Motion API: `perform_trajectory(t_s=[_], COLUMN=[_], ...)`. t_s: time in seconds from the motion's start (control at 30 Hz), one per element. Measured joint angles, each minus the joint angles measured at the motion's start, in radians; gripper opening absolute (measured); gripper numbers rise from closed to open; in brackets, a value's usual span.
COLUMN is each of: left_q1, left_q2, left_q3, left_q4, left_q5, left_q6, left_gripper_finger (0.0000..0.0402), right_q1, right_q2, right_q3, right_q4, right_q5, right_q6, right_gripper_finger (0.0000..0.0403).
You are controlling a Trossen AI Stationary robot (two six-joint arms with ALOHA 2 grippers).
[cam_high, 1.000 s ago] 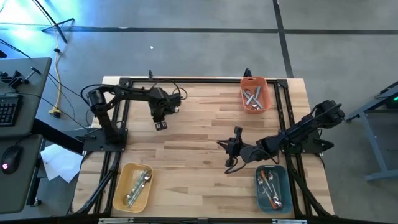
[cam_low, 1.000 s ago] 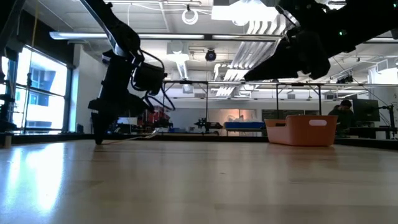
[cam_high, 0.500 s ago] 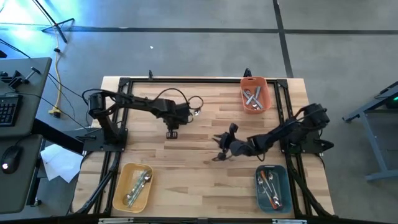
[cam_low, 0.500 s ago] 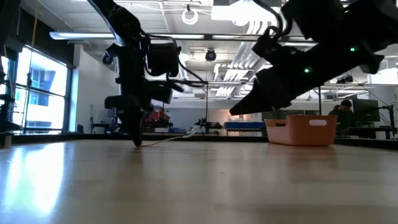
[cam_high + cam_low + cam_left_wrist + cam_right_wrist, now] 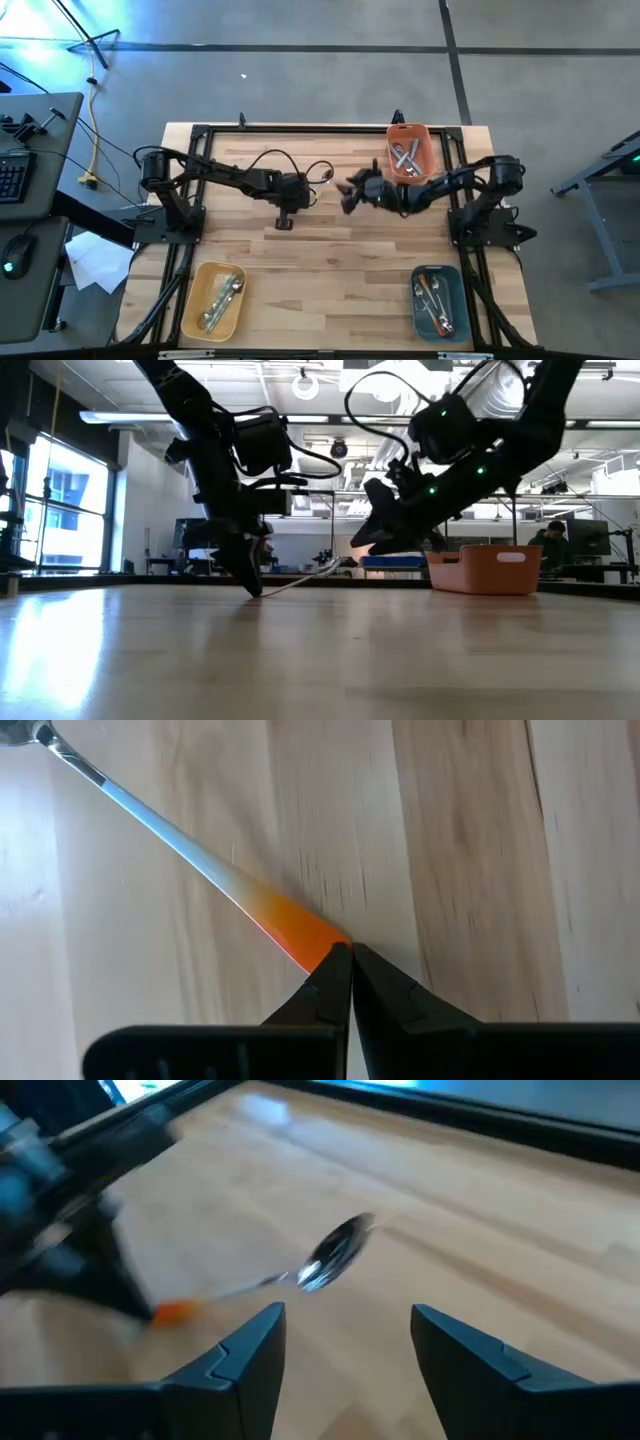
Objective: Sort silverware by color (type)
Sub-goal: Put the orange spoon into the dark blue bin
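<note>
Three bins sit on the table [image 5: 330, 250]: yellow bin [image 5: 213, 299], orange bin [image 5: 411, 152], blue bin [image 5: 438, 301], each holding silverware. Mid-table, the left gripper [image 5: 343, 952] pinches the orange handle tip of a spoon [image 5: 200, 860] with its bowl raised off the wood. The right gripper [image 5: 345, 1342] hovers beside it, fingers spread.

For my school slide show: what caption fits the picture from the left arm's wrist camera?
The left gripper pinches the orange tip of a spoon above the wooden table.
</note>
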Motion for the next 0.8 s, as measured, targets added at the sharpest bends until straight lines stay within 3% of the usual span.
perform_trajectory(t_s=[0.17,0.47,0.8], left_q1=[0.0,0.0,0.0], left_q2=[0.001,0.003,0.003], left_q3=[-0.006,-0.007,-0.007], left_q4=[0.031,0.049,0.054], left_q5=[0.0,0.0,0.0], left_q6=[0.024,0.033,0.04], left_gripper_finger=[0.0002,0.0002,0.0002], right_q1=[-0.103,-0.167,-0.216], right_q2=[0.0,0.012,0.168], right_q3=[0.004,0.128,0.228], right_q4=[0.033,-0.132,-0.192], right_q5=[-0.126,-0.182,-0.291], right_q6=[-0.001,0.008,0.033], right_gripper_finger=[0.02,0.02,0.0198])
